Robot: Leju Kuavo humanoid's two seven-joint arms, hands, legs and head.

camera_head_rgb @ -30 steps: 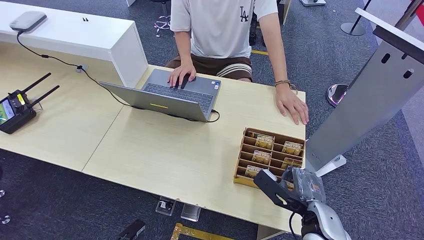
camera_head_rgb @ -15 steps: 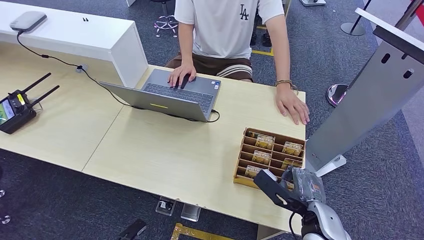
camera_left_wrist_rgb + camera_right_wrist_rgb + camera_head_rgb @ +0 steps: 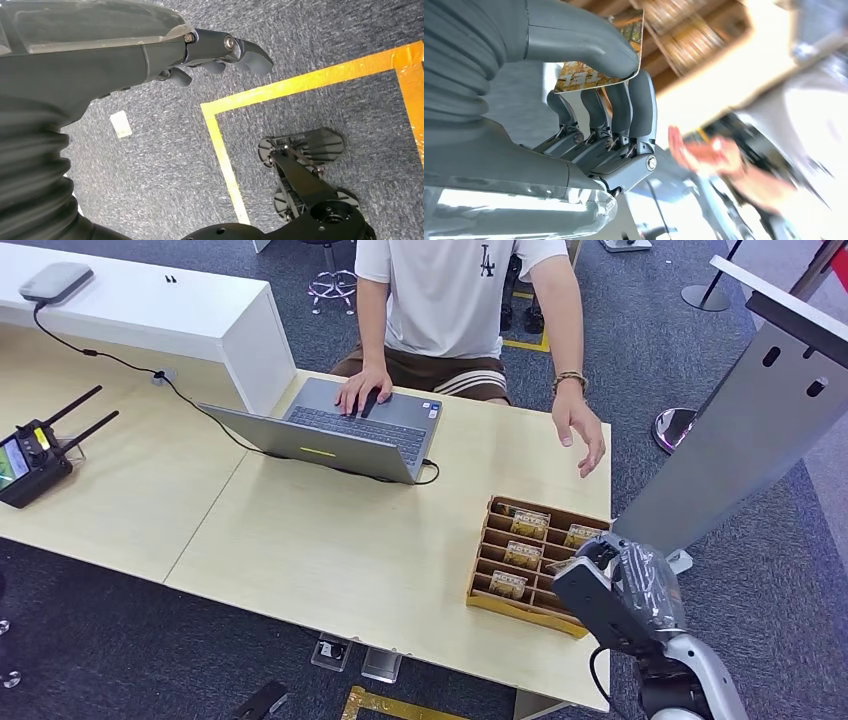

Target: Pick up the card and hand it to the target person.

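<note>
My right hand [image 3: 612,592] hovers over the near right corner of the wooden card box [image 3: 482,578]. In the right wrist view the hand [image 3: 599,100] pinches an orange printed card [image 3: 624,30] between thumb and fingers. More cards [image 3: 529,523] stand in the box's slots. The person in a white T-shirt [image 3: 452,290] sits across the table, one hand [image 3: 580,430] raised above the table edge and the other on the laptop. That raised hand [image 3: 709,155] shows blurred beyond my fingers. My left hand [image 3: 220,52] hangs over the carpet, fingers curled, holding nothing.
A grey laptop [image 3: 330,435] with a cable lies mid-table. A remote controller [image 3: 35,455] sits at the left. A white counter [image 3: 140,305] stands at the back left, and a grey slanted panel [image 3: 740,430] rises right of the table. Yellow floor tape [image 3: 220,150] runs below the left hand.
My right hand has risen and shifted right over the box, holding the card. The person's hand has lifted off the table.
</note>
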